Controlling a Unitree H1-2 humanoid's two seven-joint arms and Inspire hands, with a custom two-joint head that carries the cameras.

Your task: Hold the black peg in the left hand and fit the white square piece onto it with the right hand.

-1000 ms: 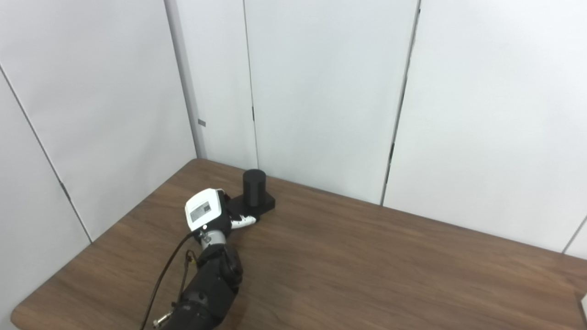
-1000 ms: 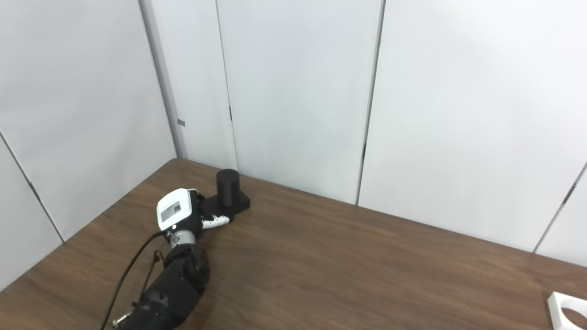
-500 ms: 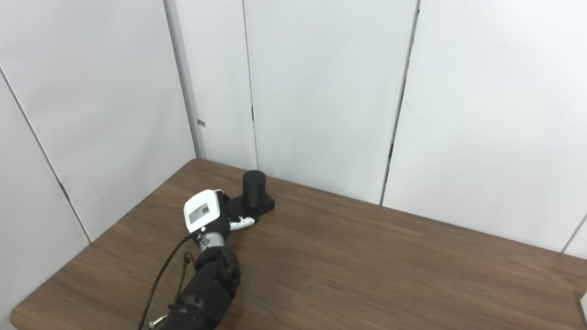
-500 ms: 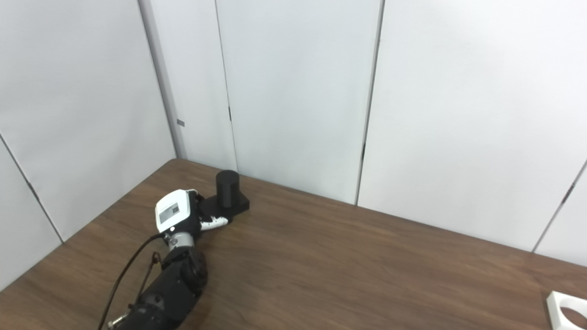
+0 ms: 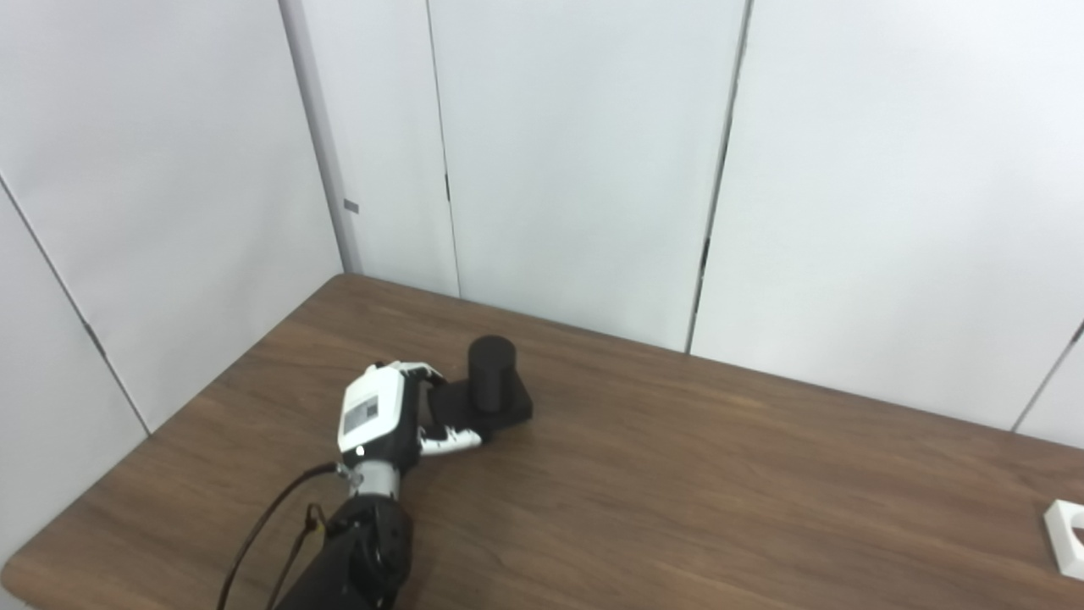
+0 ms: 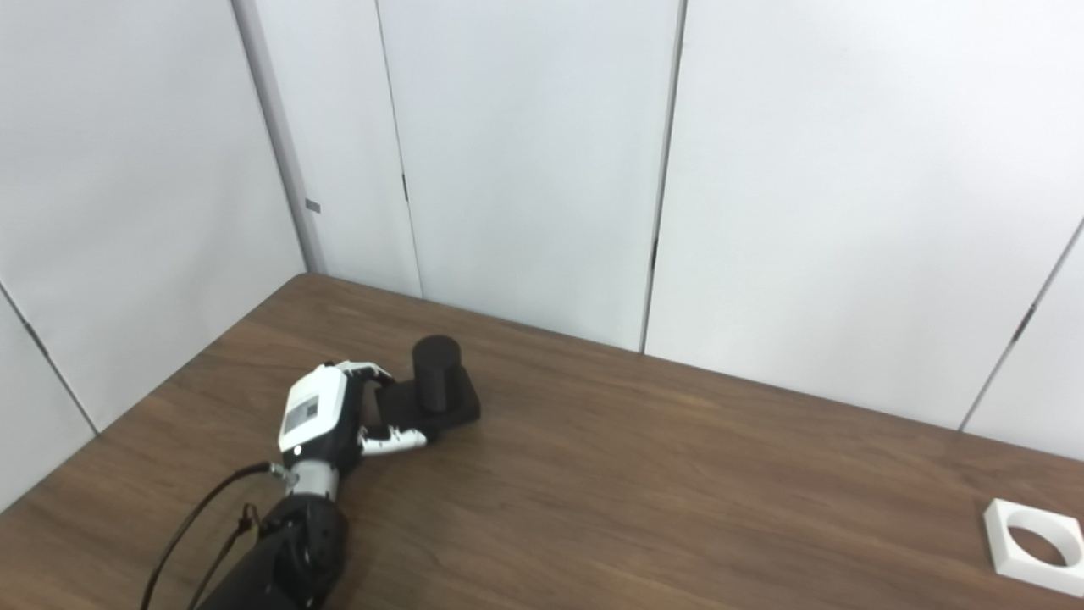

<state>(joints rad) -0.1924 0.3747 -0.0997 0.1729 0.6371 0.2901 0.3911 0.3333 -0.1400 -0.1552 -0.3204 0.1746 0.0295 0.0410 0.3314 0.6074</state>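
Note:
The black peg [image 5: 492, 374] is a short upright cylinder on a flat square black base [image 5: 511, 407], standing on the brown table [image 5: 677, 474] left of centre. My left hand [image 5: 383, 417] reaches it from the near left. Its fingers wrap the base's left side from above and the thumb presses from the front, so the hand is shut on the peg's base. The white square piece [image 6: 1035, 546], with a round hole in it, lies flat at the table's far right edge. My right hand is out of view.
White wall panels [image 5: 576, 152] close off the table at the back and on the left. A black cable [image 5: 262, 534] runs along my left forearm. The table's left corner lies just behind the hand.
The camera has tilted, shifting the whole picture. My left hand has kept hold of the peg's base and drawn the peg away from the back wall, nearer and to the right.

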